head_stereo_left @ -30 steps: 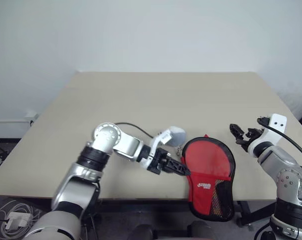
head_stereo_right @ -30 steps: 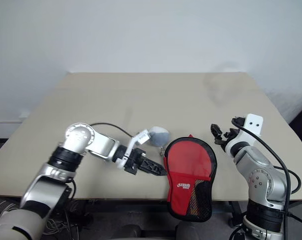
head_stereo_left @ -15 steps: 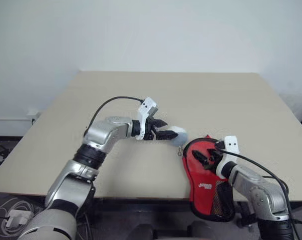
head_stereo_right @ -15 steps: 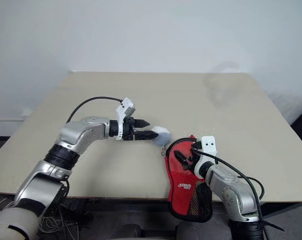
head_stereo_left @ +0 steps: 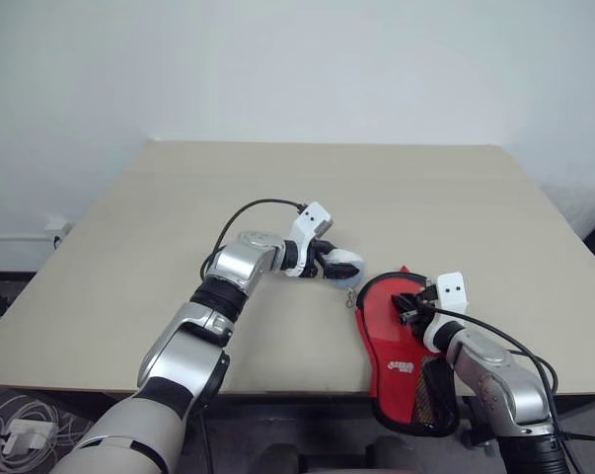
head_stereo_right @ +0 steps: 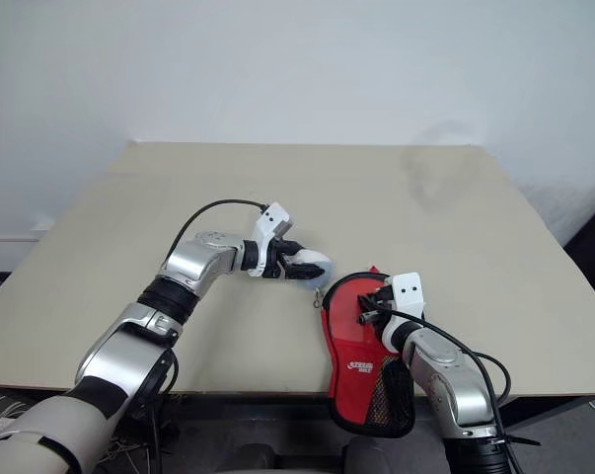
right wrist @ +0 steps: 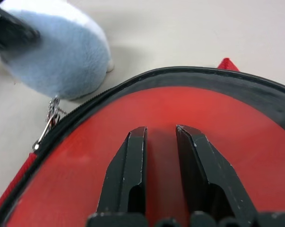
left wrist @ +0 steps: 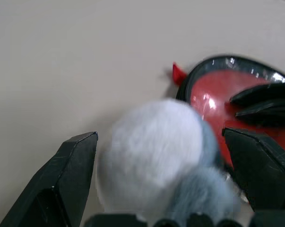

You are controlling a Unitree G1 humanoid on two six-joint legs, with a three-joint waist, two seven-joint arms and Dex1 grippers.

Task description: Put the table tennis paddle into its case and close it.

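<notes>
Lying inside the case already, the table tennis paddle is showing red through the clear side — so insertion looks done, with closing seemingly left. The case is overhanging the table near edge. The left gripper is gaping wide around a fluffy grey pom-pom, while the right gripper is pressing, fingers narrow, on the clear cover.

Silver arms, black cables, white wrist cameras, 2 black-fingered grippers.

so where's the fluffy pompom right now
The pompom lies on the table between the left end effector's open fingers, just off the case's rounded end.
</notes>
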